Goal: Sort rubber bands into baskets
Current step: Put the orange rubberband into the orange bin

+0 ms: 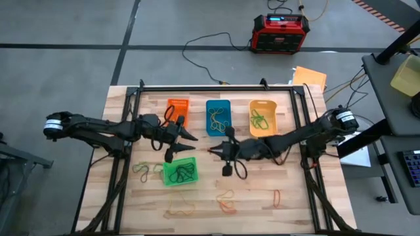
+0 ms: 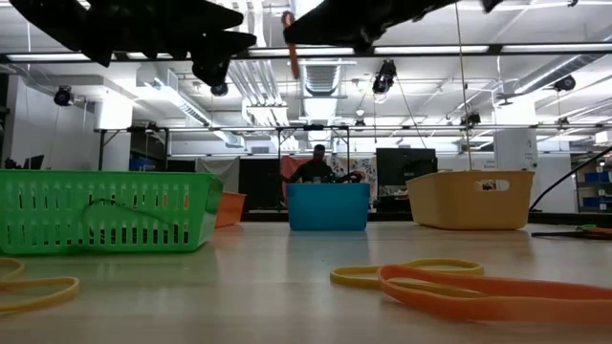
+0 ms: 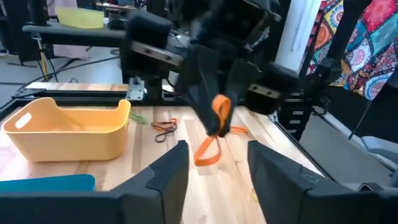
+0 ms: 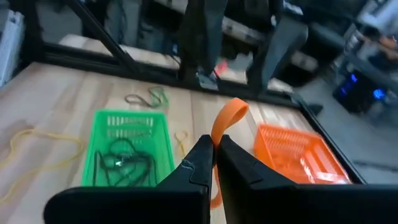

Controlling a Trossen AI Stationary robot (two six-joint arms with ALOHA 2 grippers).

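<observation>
In the low view, both grippers [image 2: 287,24] are cut off overhead.

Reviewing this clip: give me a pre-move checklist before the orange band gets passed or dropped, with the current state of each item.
1. Right gripper jaws shut on the thin orange rubber band: ok.
2. Band lifted off the wooden table: ok.
3. Left gripper jaws open, facing the band: ok.
4. Left jaws around the band: not ok, it hangs beyond them.
5. Small rectangular orange plastic basket reachable, uncovered: ok.
6. Band above that basket: not ok; it hangs between the grippers, nearer the blue plastic basket.
</observation>
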